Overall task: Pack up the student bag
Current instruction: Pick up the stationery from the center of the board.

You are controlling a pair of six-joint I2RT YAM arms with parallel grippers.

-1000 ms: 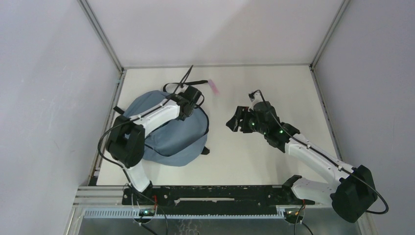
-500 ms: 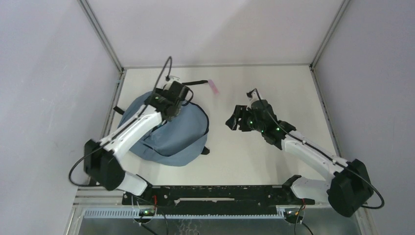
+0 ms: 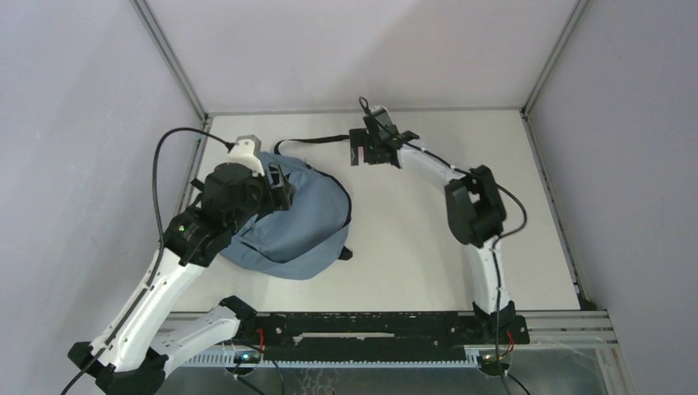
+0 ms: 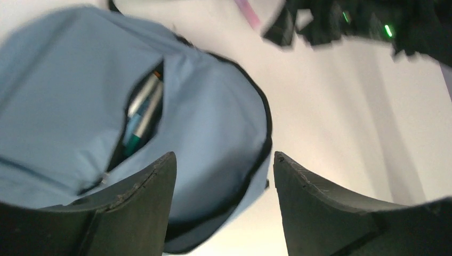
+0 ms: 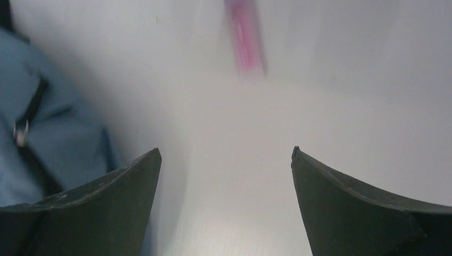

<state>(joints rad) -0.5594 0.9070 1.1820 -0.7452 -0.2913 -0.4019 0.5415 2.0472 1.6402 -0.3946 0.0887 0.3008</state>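
The left gripper [image 4: 223, 160] has its two dark fingers spread wide with nothing between them. In the left wrist view it hangs above the soft slate-blue fabric student bag [image 4: 213, 106], which fills the left and centre of the frame. A slit pocket in the bag gapes open, and silver and teal pens [image 4: 141, 114] show inside it.

The right gripper [image 5: 226, 152] is also spread wide and holds nothing, with only the bare white table [image 5: 341, 96] between its fingers. A slim pink object [image 5: 245, 37], too blurred to identify, lies on the table at the top centre of the right wrist view. The bag's edge, with a black strap and a small metal ring [image 5: 20, 133], sits at the left of that view.

From above, the bag [image 3: 296, 230] lies in the left half of the table [image 3: 411, 247]. The left gripper [image 3: 276, 183] is over its upper left part. The right gripper [image 3: 360, 152] reaches towards the upper centre of the frame, just right of a black strap [image 3: 321, 140] trailing from the top of the bag.
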